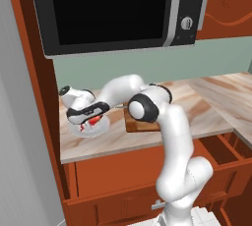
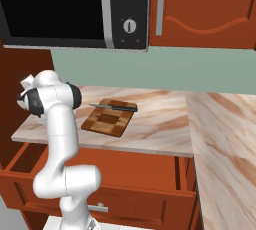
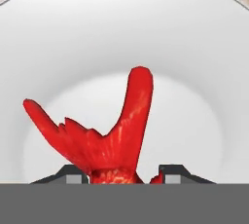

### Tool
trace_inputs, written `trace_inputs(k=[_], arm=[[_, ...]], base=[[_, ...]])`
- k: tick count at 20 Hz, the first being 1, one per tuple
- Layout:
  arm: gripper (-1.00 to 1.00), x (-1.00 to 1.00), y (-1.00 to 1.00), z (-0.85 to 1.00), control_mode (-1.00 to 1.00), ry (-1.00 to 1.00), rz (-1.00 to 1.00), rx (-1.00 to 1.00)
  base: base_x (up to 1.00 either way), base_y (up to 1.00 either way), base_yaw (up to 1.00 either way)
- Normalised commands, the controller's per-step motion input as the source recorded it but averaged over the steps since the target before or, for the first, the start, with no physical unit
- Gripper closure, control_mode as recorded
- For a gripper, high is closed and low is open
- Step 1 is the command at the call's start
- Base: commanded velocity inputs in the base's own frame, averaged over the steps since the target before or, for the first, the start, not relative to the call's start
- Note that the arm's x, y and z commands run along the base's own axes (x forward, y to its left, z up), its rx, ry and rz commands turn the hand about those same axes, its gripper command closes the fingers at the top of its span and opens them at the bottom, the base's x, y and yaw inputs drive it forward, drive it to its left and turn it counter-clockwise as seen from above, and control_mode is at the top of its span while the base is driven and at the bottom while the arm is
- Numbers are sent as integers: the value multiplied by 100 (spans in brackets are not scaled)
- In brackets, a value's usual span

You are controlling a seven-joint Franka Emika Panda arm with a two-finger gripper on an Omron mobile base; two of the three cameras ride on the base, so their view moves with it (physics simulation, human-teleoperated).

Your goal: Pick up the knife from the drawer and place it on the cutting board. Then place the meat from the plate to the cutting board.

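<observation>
The gripper point(image 3: 124, 173) straddles the meat point(image 3: 104, 138) on the plate point(image 3: 58, 38), fingertips point(image 3: 73, 175) close beside its body; actual contact is cut off. Right of the plate, the knife point(image 2: 116, 107) lies across the cutting board point(image 2: 107, 117), half-hidden by the arm.

You see the arm point(image 1: 147, 107) bent left over the counter point(image 1: 197, 107), its gripper point(image 1: 90, 120) down on the plate point(image 1: 101, 127) with the red meat point(image 1: 91, 123). The cutting board point(image 1: 134, 126) lies just right, partly hidden by the elbow.
</observation>
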Motion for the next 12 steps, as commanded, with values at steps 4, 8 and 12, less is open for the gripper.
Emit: trace_inputs(k=[4, 8, 12], arm=[[100, -9, -1, 63, -100, -14, 0, 0], [100, -24, -23, 34, -100, -12, -1, 0], [100, -23, -49, 0, -100, -12, -2, -5]], base=[[0, 0, 0], [0, 0, 0], [0, 0, 0]])
